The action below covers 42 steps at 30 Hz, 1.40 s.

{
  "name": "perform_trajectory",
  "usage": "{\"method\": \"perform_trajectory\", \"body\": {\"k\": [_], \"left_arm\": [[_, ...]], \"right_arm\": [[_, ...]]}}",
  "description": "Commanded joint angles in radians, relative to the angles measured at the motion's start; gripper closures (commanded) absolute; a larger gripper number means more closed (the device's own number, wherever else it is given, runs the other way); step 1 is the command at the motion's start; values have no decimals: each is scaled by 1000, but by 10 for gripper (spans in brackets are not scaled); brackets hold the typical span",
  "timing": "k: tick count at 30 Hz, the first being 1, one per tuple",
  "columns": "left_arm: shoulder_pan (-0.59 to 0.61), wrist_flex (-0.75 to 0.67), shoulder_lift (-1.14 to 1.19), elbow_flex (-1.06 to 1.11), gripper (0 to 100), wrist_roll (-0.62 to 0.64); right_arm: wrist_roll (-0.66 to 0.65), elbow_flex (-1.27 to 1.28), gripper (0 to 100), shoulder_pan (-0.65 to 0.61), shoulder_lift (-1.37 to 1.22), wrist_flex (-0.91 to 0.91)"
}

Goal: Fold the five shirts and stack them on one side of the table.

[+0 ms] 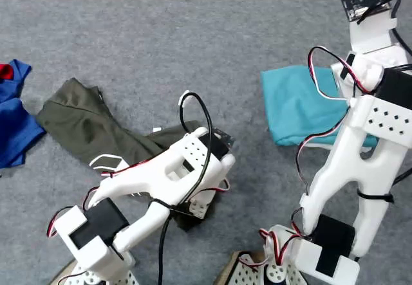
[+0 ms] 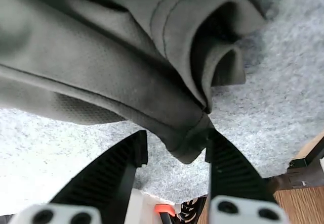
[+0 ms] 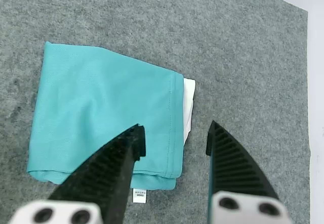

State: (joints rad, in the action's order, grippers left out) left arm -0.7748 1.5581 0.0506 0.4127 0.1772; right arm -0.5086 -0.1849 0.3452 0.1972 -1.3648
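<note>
**Olive hem sat between the left fingers, not yet pinched**

Nearest the left wrist camera, the left gripper [image 2: 175,142] was partly open, its two black fingers [image 2: 121,163] flanking a bunched corner of the olive shirt [image 2: 101,67]. The corner poked into the gap and seemed to brush one finger, but nothing was clamped. From there the cloth ran ahead of the fingertips in thick rolled folds over the grey table [image 2: 283,92].

From above, the olive shirt [image 1: 84,124] lay crumpled rather than folded. Its long axis slanted from the table's left-middle toward the near centre, where it passed under the left arm [image 1: 187,163]. That arm was plainly the nearer one. A blue shirt [image 1: 13,124] lay loose at the left edge, just beside the olive one.

The right gripper [image 3: 174,143] hovered with its fingers [image 3: 109,168] also apart, holding nothing, above a folded teal shirt [image 3: 101,107]. A white shirt [image 3: 188,102] peeked out from beneath the teal one's edge. In the high view this teal stack [image 1: 296,105] sat on the right side, well apart from the olive cloth.

The stack looked begun and the olive shirt was likely the one in hand. The coming move probably turned on closing over the corner already between the fingers, since the hem lay crosswise to them and was thick enough to slip out sideways.
</note>
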Motion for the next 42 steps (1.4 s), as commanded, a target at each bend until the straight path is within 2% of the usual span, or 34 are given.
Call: {"method": "perform_trajectory", "body": {"k": [1, 4, 12, 15, 21, 26, 29, 33, 37, 42], "left_arm": [[3, 8, -5, -15, 848, 2], [0, 8, 5, -15, 895, 2], [0, 12, 128, -46, 905, 2], [-2, 14, 133, -66, 980, -9], [9, 17, 131, -94, 982, -28], [72, 121, 65, -224, 982, -43], [183, 199, -42, -347, 982, -114], [400, 203, -206, -477, 982, -173], [654, 203, -355, -502, 982, -195], [970, 203, -490, -479, 982, -207]], "right_arm": [[-11, -64, 796, 15, 4, 20], [-11, -64, 796, 15, 4, 20], [-11, -77, 796, 25, 4, 15], [-11, -79, 796, 36, 4, 15], [-11, -79, 796, 35, 4, 15], [-3, -79, 796, 30, 4, 15], [0, -81, 796, 27, 4, 15], [21, -111, 796, -24, 4, -26], [68, -145, 796, -143, -5, -83], [130, -84, 796, -374, -8, -84]]}}
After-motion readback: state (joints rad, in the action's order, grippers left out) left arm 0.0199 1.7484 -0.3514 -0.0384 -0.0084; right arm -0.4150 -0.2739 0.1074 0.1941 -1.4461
